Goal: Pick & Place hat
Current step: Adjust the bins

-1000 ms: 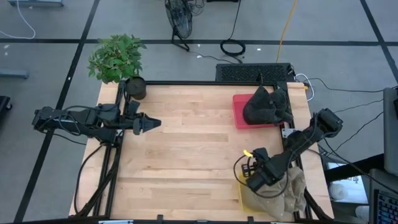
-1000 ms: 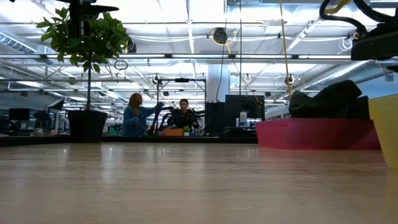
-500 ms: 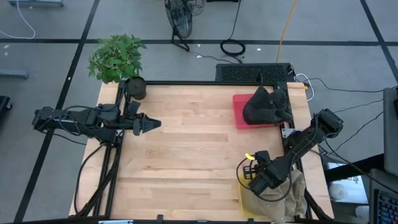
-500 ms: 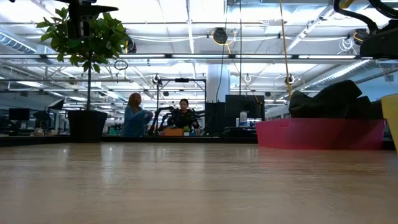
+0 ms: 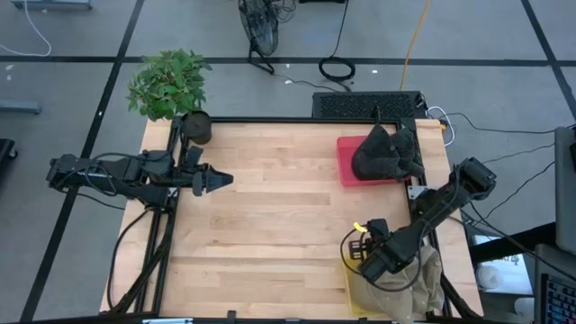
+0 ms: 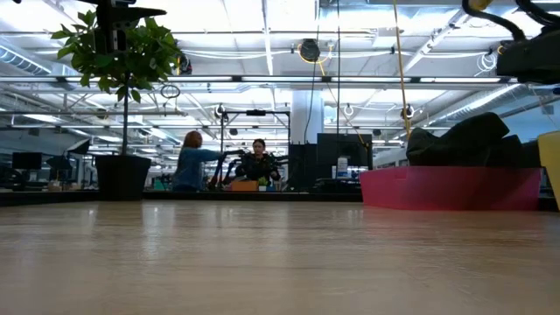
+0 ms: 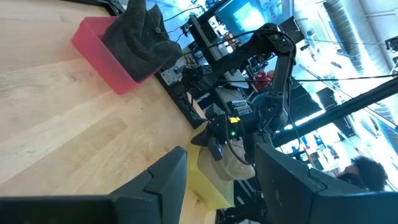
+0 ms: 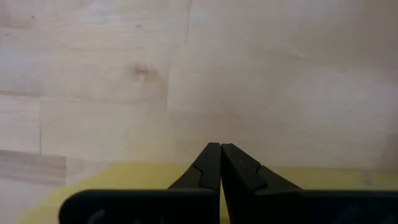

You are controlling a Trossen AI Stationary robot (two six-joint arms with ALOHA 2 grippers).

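Observation:
A heap of tan hats lies in a yellow bin at the table's near right corner. Dark hats are piled in a red bin at the far right. My right gripper hangs over the yellow bin's left rim, pointing down. Its fingers are shut and empty, and bare table shows past the tips. My left gripper waits open and empty over the table's left side. It looks across at the bins in the left wrist view.
A potted plant stands at the far left corner. The wide wooden middle of the table lies between the arms. In the low view the red bin and a strip of the yellow bin show at the right. People are in the room behind the table.
My right gripper has shifted a little toward the table's near edge, staying shut over the yellow bin's rim. In the low view less of the yellow bin shows at the right edge than a second ago.

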